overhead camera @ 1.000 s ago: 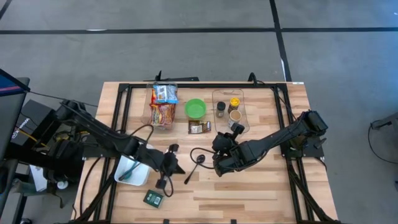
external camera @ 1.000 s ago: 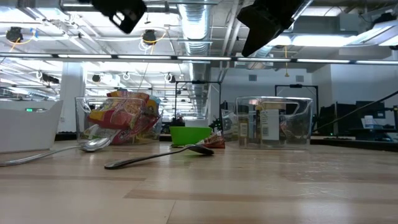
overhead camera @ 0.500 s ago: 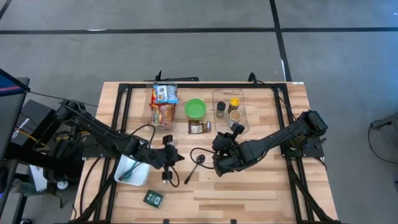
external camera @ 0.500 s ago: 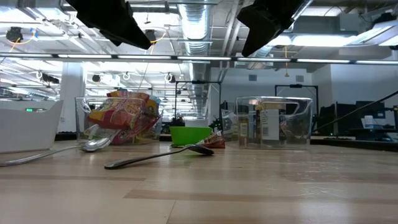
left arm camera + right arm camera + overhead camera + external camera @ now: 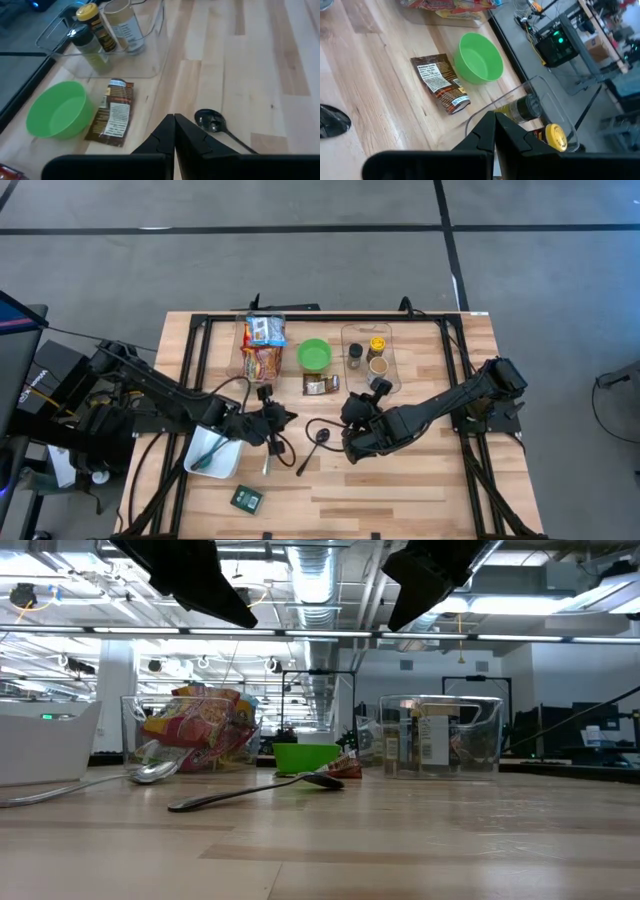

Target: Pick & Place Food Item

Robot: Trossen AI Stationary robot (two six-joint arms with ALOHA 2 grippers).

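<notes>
Left hand (image 5: 281, 417) hangs above the tabletop (image 5: 420, 480), near the middle, with its arm stretched low across from the left side. Its two fingers (image 5: 165, 136) are pressed together with nothing between them. It points toward the brown snack packet (image 5: 321, 385), which lies flat on the wood just beside the green bowl (image 5: 314, 355) and apart from the hand. A black spoon (image 5: 313, 448) lies on the wood between the two hands.

Right hand (image 5: 350, 442) hangs over the middle of the tabletop too, its arm reaching in low from the right side. Its fingers (image 5: 487, 132) are also pressed together and hold nothing.

Behind the packet, a clear bin (image 5: 371, 356) holds small jars, one with a yellow lid (image 5: 376, 343). Another clear bin (image 5: 262, 348) holds bright snack bags. A white tub (image 5: 211, 452) sits near the left arm with a spoon (image 5: 206, 457) in it. A small dark green pack (image 5: 246, 499) lies near the front edge of the tabletop.

In the low view, both arms show only as dark shapes up high.
</notes>
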